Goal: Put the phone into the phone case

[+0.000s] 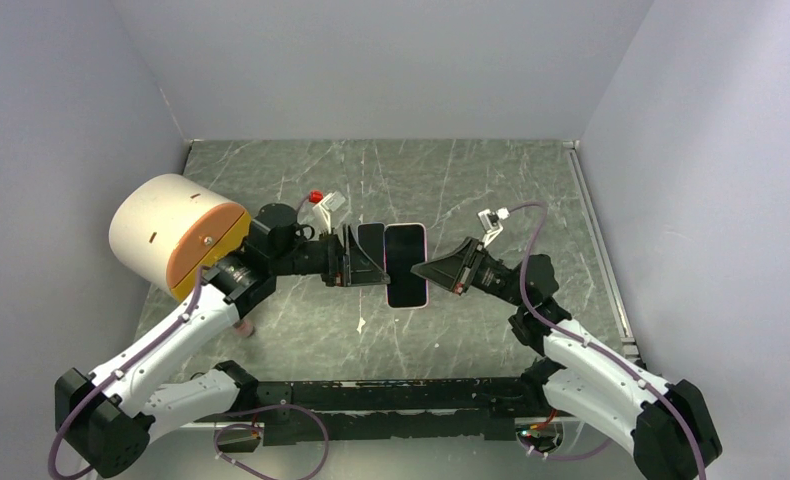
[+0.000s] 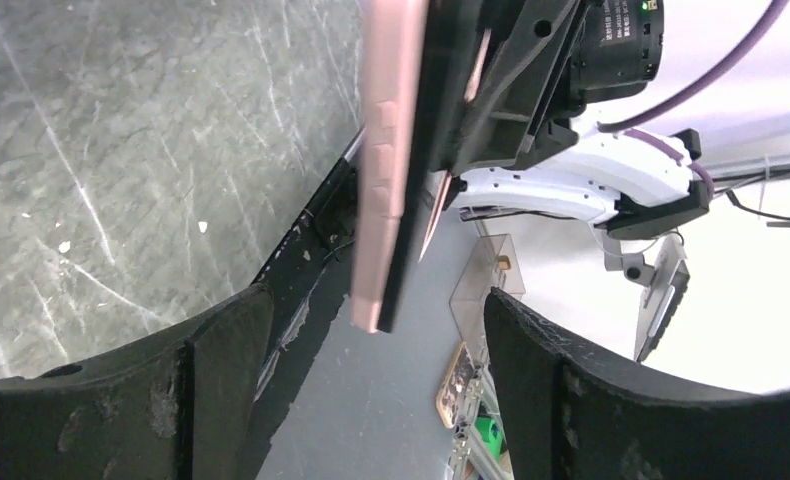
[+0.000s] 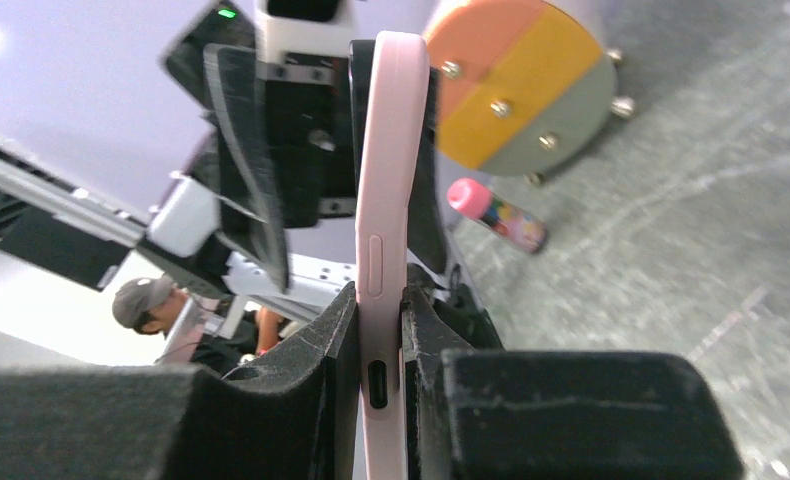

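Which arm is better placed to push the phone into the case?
Left, probably: the left fingers are open and free, while the right fingers are clamped on the pink case, holding it.

White drum (image 1: 161, 235) lies near a pink-capped tube (image 3: 491, 212) on marbled table (image 1: 471, 180)

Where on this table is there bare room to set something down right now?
Bare: the far strip of table along the back wall, and the near strip before the base rail. Crowded: centre, around the phone case; left, by the cylinder.
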